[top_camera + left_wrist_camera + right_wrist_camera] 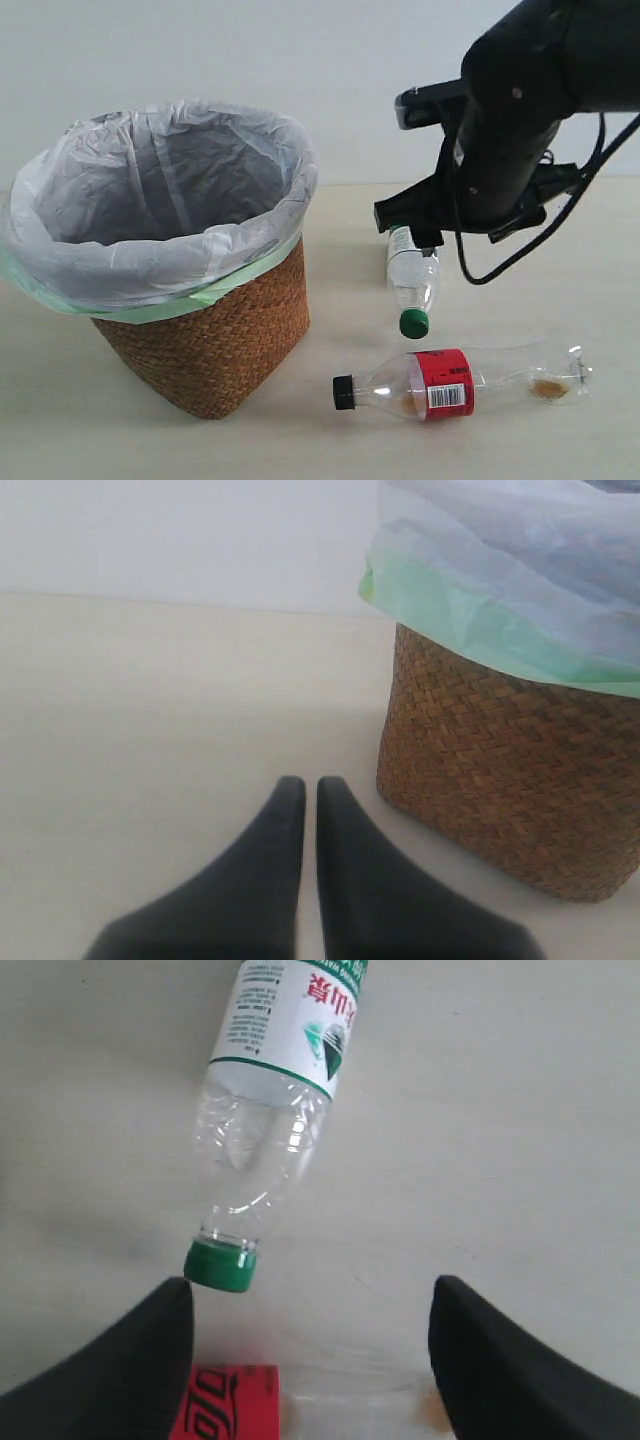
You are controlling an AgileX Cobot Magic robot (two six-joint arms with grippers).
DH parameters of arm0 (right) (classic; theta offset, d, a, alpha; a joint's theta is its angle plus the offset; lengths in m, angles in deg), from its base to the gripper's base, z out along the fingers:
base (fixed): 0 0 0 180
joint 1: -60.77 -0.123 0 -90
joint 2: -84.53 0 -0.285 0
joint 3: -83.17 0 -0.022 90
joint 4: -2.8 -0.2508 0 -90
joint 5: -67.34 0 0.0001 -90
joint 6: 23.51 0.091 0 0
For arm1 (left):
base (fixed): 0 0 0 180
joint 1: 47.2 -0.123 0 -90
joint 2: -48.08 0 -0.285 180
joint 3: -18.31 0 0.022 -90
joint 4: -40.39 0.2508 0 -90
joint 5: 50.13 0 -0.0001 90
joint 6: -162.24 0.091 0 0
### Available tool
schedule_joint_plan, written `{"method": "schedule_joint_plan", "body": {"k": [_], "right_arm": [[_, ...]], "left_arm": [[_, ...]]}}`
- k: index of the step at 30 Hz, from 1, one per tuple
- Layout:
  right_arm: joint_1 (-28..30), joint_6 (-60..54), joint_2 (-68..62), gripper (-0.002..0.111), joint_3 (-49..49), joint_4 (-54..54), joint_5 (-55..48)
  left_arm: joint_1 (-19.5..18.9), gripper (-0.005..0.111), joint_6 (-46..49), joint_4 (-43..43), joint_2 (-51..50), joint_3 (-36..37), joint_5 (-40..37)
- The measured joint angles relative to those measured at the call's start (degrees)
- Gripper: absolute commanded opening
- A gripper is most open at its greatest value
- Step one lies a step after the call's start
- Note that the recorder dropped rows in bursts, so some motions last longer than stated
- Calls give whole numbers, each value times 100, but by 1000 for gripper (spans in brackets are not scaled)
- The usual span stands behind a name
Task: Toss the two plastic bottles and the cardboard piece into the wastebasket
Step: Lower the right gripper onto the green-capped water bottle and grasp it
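Note:
The wastebasket point(200, 330), brown wicker lined with a white bag, stands at the left; it also fills one side of the left wrist view as the wastebasket point(510, 770). The short green-capped bottle point(412, 280) lies on the table under my right arm point(510, 110). The slim red-label bottle point(455, 383) lies in front of it, black cap toward the basket. My right gripper point(312, 1285) is open above the table, with the green-capped bottle point(270, 1130) just beyond one fingertip and the red label point(230, 1405) below. My left gripper point(311, 785) is shut and empty beside the basket. The cardboard piece is out of view.
The pale table top point(560, 290) extends to a white wall at the back. A black cable point(520, 255) loops down from the right arm over the table.

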State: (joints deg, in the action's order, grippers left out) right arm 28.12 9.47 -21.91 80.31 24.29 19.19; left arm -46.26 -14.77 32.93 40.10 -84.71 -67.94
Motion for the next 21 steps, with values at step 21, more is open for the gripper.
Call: {"method": "schedule_joint_plan", "body": {"k": [21], "right_arm": [[663, 444, -1910, 70, 882, -540, 1707]], "left_arm": [[0, 4, 0, 0, 0, 0, 0]]}}
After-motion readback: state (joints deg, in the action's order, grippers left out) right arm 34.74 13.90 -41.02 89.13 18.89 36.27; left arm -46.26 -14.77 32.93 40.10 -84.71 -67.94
